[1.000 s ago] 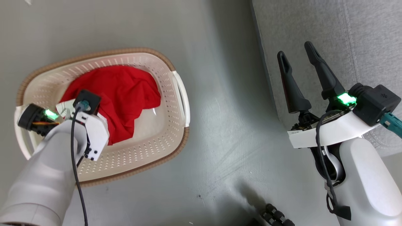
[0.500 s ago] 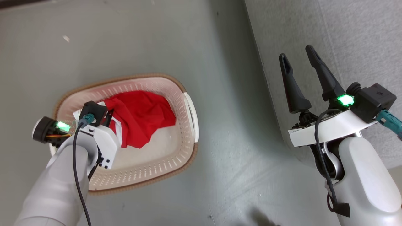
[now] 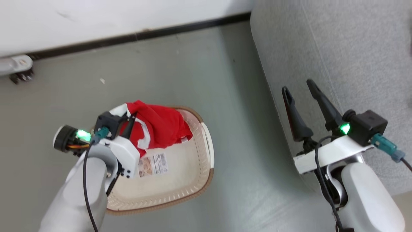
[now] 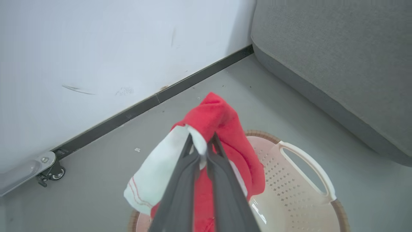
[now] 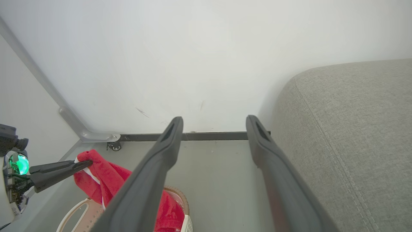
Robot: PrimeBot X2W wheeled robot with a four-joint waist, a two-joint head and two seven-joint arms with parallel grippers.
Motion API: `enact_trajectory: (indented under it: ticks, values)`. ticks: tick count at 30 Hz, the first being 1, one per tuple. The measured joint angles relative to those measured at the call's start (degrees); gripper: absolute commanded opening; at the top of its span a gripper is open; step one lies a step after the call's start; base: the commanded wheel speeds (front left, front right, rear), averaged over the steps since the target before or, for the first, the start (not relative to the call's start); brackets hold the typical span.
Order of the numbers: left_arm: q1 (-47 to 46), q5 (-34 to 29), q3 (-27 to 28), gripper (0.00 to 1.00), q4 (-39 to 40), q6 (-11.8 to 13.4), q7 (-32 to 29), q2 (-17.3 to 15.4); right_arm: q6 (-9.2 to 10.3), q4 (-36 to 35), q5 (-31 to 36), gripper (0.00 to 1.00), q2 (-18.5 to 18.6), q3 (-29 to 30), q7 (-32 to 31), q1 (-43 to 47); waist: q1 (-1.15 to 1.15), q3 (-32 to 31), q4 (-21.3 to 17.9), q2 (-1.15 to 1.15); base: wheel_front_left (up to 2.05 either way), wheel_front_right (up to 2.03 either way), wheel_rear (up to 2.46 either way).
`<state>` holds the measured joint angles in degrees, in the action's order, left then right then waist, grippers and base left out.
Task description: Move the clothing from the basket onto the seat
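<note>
Overhead, grey floor (image 3: 193, 80) meets a white wall (image 3: 96, 19), seat (image 3: 354, 48) at right; left gripper (image 3: 130, 121) pinches red clothing (image 3: 161, 125) over the basket (image 3: 206, 180). Left wrist: fingers (image 4: 183, 180) clamp white trim (image 4: 154, 174). Right wrist: right gripper (image 5: 215, 120) spread, empty, beside the seat.

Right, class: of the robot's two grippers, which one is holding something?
The left gripper: it is shut on the red clothing above the basket. The right gripper is open and empty, by the seat.
</note>
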<state>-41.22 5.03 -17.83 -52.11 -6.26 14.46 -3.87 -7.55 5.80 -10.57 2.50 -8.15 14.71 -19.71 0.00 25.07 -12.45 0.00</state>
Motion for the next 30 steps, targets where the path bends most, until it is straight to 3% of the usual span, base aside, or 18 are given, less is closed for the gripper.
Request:
enact_trajectory:
  ticks: [15,30]
  values:
    - [10.0,0.6,2.4,0.00,16.6,1.5,0.0,-0.2,0.00,2.3,1.1,1.00,0.0,0.8,0.0,7.4,0.00,-11.7,2.8,0.00,0.00,0.00,0.00]
    - [17.8,2.1,5.7,0.00,29.6,3.1,0.0,0.0,0.00,2.6,1.1,1.00,0.0,1.6,0.0,12.8,0.00,-19.6,5.1,0.00,0.00,0.00,0.00]
